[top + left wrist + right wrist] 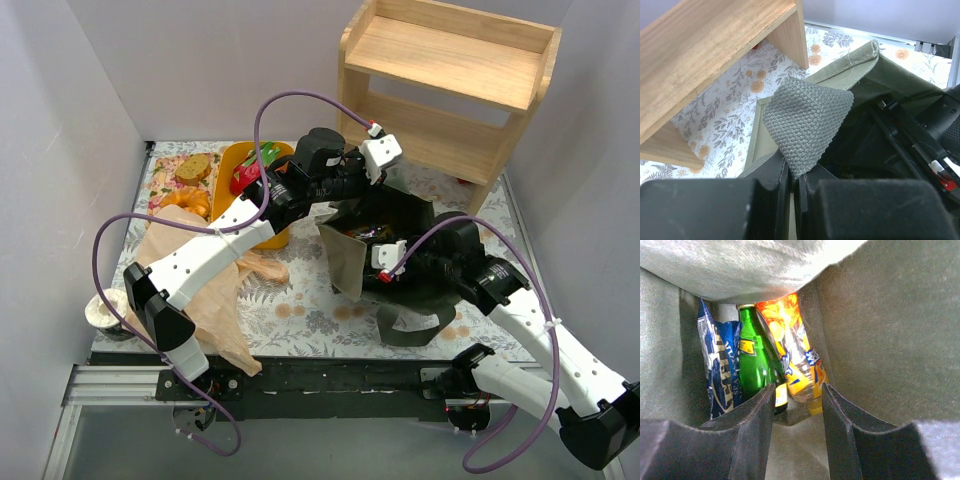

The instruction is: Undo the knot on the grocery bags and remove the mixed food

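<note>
The dark olive tote (420, 215) stands open at the table's middle. My left gripper (380, 188) is shut on its grey woven strap (807, 120) and holds the rim up; the fingertips (780, 172) pinch the strap's lower edge. My right gripper (797, 395) is open inside the tote (890, 330), just short of a green bottle (752, 360), an orange bottle (792, 350) and a blue snack packet (722, 370). The tan plastic bag (205, 285) lies flat at left; its knot does not show. A bread slice (193, 168), a donut (185, 198) and red-and-green produce (250, 170) lie at the back left.
A wooden shelf (450, 70) stands at the back right, close behind the tote; it also shows in the left wrist view (705, 55). A yellow-orange tray (232, 200) holds the produce. A white cup (103, 310) sits at the left edge. The tote's other strap (415, 325) lies in front.
</note>
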`<state>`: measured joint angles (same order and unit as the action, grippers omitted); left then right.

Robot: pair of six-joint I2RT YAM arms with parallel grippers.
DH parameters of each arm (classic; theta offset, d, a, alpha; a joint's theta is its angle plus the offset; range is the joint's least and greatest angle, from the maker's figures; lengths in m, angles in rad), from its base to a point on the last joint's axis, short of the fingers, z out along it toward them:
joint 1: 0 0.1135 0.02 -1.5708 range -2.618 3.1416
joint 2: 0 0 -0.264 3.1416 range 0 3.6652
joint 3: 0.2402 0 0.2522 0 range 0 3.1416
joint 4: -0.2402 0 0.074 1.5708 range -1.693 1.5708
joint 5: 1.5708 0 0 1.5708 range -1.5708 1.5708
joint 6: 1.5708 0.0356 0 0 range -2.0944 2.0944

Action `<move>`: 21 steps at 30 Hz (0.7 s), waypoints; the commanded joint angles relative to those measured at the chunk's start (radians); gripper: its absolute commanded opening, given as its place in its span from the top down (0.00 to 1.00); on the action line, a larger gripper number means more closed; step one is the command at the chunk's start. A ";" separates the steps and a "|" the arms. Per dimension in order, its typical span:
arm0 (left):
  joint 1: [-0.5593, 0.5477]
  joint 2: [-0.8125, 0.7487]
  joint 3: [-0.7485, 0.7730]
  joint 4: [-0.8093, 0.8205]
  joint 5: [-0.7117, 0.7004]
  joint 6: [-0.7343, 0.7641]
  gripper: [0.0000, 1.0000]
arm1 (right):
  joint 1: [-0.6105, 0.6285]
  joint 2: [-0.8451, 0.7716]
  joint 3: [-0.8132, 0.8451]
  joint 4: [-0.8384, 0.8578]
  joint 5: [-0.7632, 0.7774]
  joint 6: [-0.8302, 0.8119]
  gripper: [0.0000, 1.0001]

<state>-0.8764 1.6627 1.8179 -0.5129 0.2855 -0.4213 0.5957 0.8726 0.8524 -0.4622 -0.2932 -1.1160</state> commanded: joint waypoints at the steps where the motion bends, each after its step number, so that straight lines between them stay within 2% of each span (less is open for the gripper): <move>1: -0.015 -0.101 0.032 0.122 0.043 0.013 1.00 | -0.008 0.011 -0.015 0.053 0.028 0.073 0.52; 8: -0.016 -0.107 0.038 0.122 0.064 0.024 1.00 | -0.008 0.100 -0.001 0.045 0.097 0.130 0.55; 11: -0.015 -0.110 0.031 0.123 0.069 0.023 1.00 | -0.010 0.127 -0.003 0.054 0.077 0.177 0.55; 16: -0.015 -0.104 0.029 0.122 0.084 0.012 1.00 | -0.004 0.190 0.033 0.071 -0.064 0.219 0.55; 21: -0.015 -0.086 0.055 0.120 0.087 0.010 1.00 | 0.087 0.322 0.106 0.128 -0.070 0.243 0.53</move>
<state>-0.8749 1.6600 1.8168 -0.5205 0.2848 -0.4000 0.6262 1.1168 0.8845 -0.4320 -0.3111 -0.9169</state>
